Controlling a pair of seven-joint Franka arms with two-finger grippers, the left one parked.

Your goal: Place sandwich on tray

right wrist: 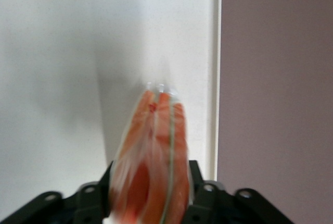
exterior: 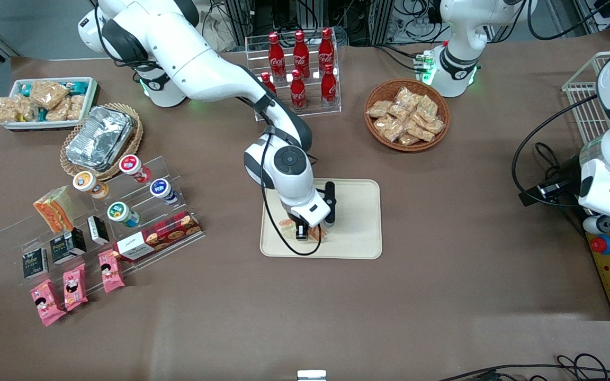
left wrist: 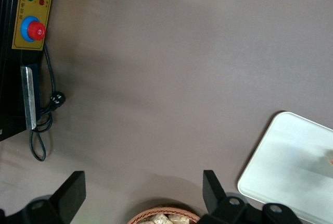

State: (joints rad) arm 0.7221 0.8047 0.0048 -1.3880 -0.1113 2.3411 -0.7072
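**Sandwich being released over the tray**

The gripper [exterior: 308,231] hangs low over the tray [exterior: 358,233], slightly left of its centre in the front view. Its jaws are opening from both faces of the sandwich [right wrist: 156,156], releasing it edge-up just inside the tray's rim.

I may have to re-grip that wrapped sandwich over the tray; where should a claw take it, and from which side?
Across its flat bread faces, from above. The sandwich is a thin wedge standing on edge over the tray, and the claw, now opening, held it that way.
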